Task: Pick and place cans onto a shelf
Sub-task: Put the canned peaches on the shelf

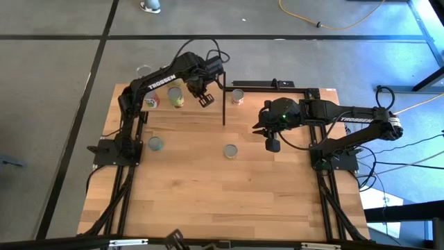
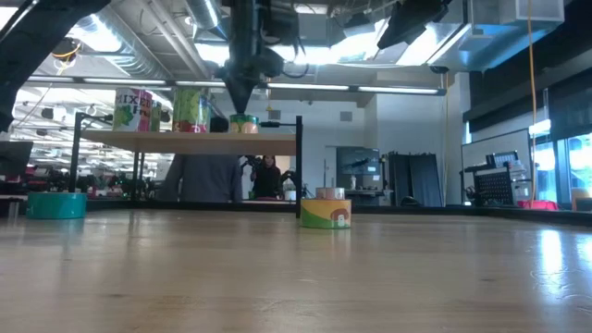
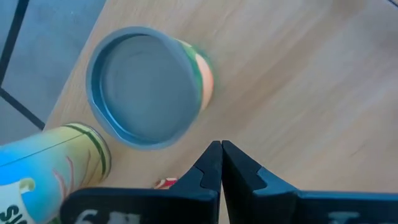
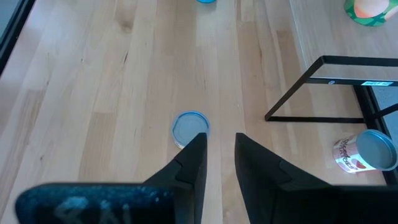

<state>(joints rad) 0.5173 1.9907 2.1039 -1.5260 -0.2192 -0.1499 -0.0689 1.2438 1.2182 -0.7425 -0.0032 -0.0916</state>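
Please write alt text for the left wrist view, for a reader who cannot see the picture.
The left gripper is shut and empty above the light-wood shelf, its two dark fingers pressed together. Just beyond them stands a low can with a grey round top, and beside it is a taller yellow-green can.

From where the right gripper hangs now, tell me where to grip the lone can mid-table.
Probably grip the can across its round side wall, descending from straight above. It stands upright, flat lid up, with bare table all around, so the right gripper fingers can likely straddle it.
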